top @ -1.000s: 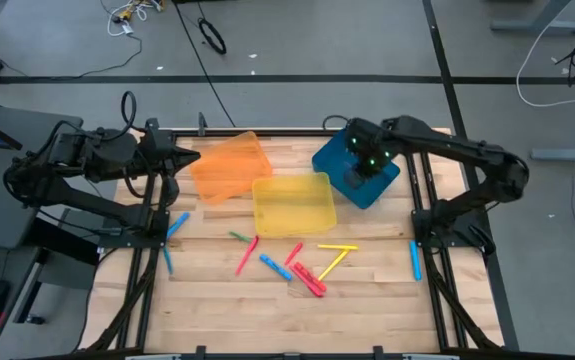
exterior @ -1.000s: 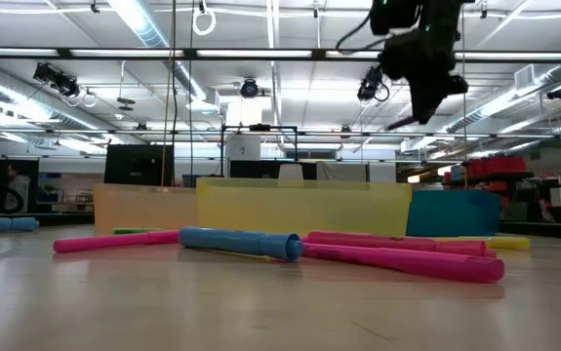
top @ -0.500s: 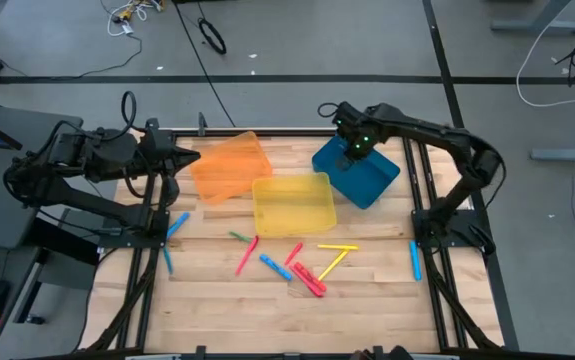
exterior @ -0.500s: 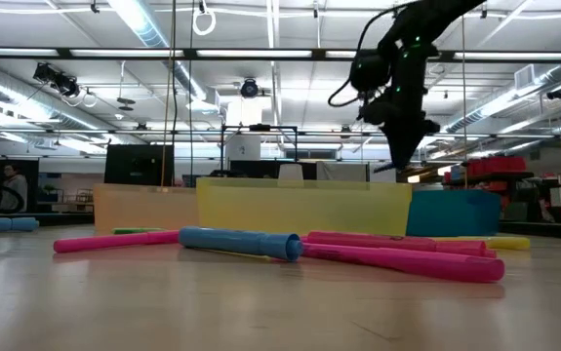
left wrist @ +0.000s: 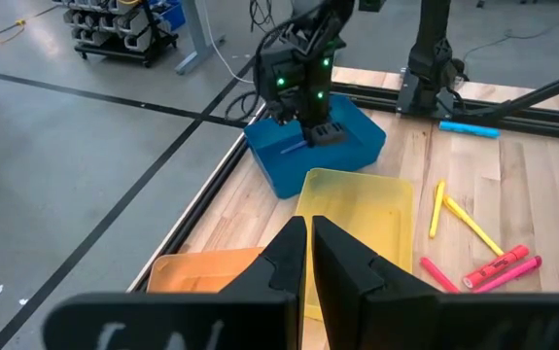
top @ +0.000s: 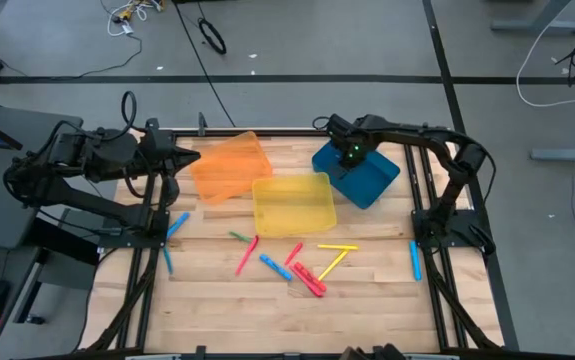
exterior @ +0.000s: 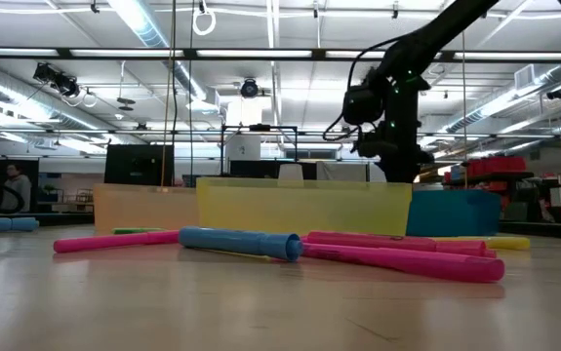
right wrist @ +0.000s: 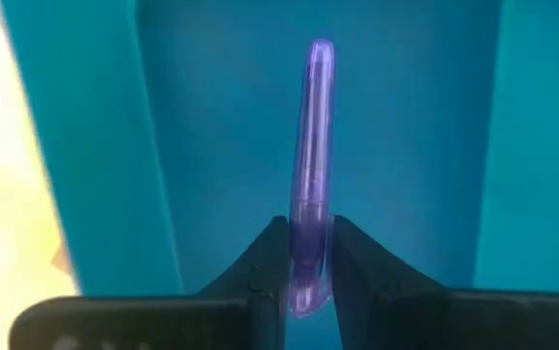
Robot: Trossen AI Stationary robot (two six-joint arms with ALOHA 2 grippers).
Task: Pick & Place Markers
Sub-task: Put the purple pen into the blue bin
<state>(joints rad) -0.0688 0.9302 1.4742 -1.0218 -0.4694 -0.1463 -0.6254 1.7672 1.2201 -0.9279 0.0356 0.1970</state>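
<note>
Marker in hand: a purple marker (right wrist: 310, 165), pinched near one end between the fingers of my right gripper (right wrist: 303, 261), its free end pointing into the blue tray (right wrist: 435, 146).
Right gripper: over the blue tray (top: 367, 178) at the far right of the surface (top: 367, 300), low above its floor.
Left gripper: my left gripper (left wrist: 308, 255) is pressed together, holding nothing, waiting over the orange tray (top: 229, 165) at far left.
Other markers: loose on the surface near the yellow tray (top: 293, 204); pink, yellow and blue ones (top: 307, 278) in a cluster, more blue ones by the left and right rails.
Risk: I grip the marker at one end, so on release it could tip or bounce and rest against the tray wall.
Risk: opening too high could let it roll over the rim.
</note>
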